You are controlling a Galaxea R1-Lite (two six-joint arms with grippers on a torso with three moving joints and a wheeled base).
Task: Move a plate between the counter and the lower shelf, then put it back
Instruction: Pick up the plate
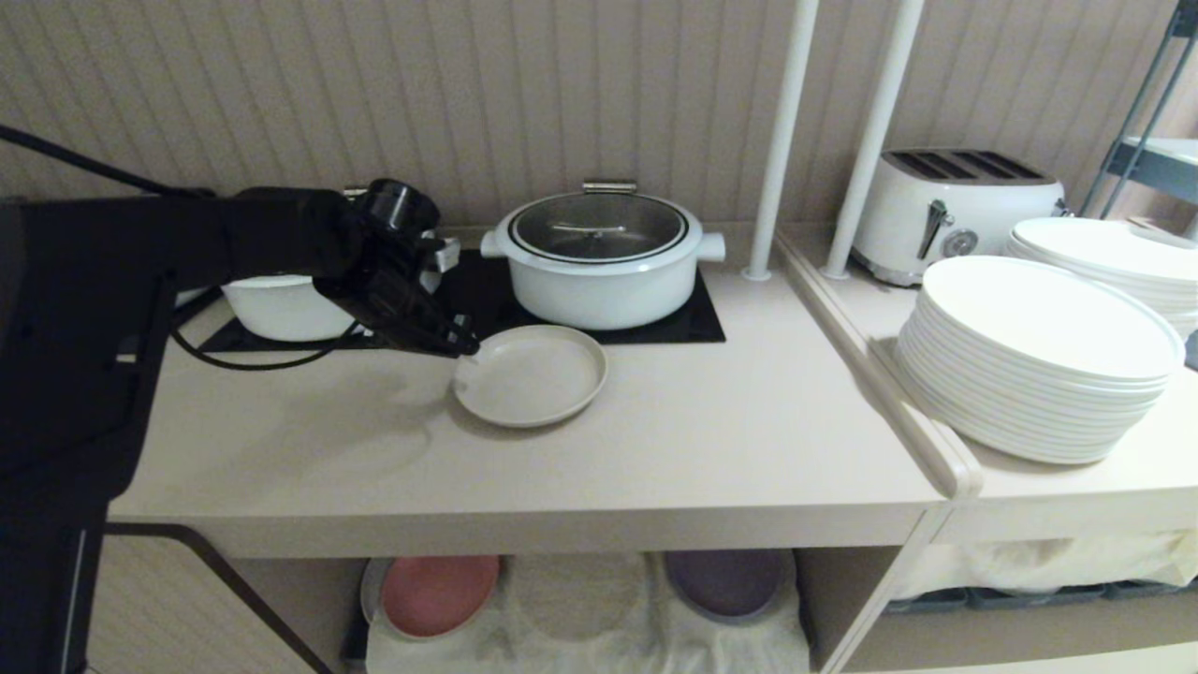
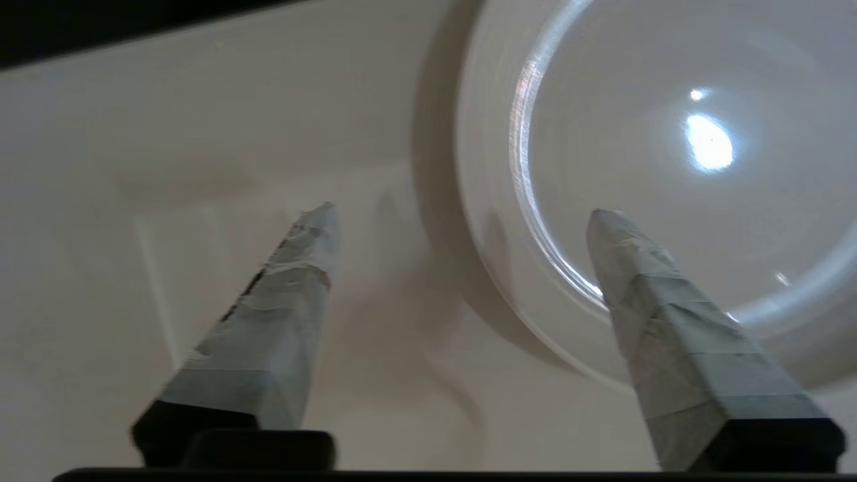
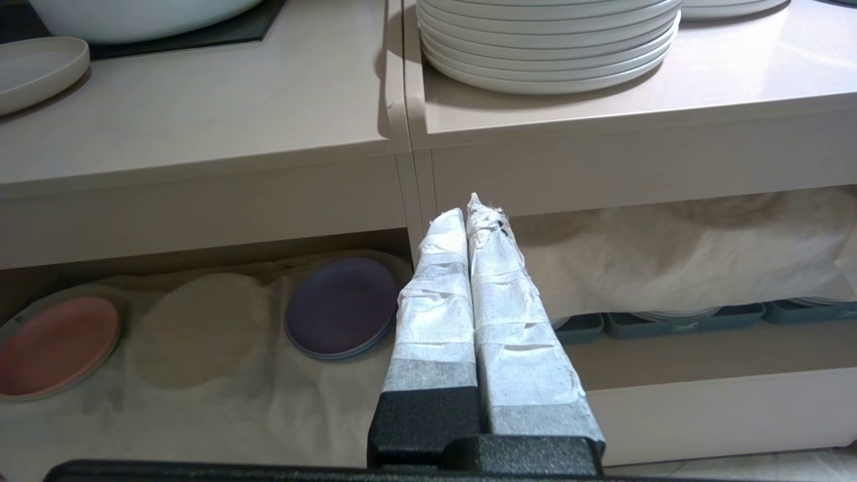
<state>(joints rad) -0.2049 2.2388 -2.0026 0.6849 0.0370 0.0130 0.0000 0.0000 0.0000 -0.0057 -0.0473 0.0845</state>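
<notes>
The plate (image 1: 531, 374) is small, round and cream-beige, and it lies flat on the counter (image 1: 655, 449) in front of the black cooking panel. My left gripper (image 1: 463, 346) is at the plate's left rim, open and holding nothing. In the left wrist view the left gripper (image 2: 465, 211) straddles the rim: one fingertip (image 2: 606, 224) is over the inside of the plate (image 2: 669, 167), the other over bare counter. My right gripper (image 3: 467, 209) is shut and empty, parked low in front of the cabinets. The lower shelf (image 3: 201, 375) has a wrinkled cloth; the plate (image 3: 33, 70) shows above it.
A white pot with a glass lid (image 1: 599, 262) and a second white pot (image 1: 281, 304) stand behind the plate. Two white poles (image 1: 777, 140), a toaster (image 1: 955, 211) and stacked white plates (image 1: 1039, 374) are to the right. A pink plate (image 1: 438, 592) and a purple plate (image 1: 728, 580) lie on the shelf.
</notes>
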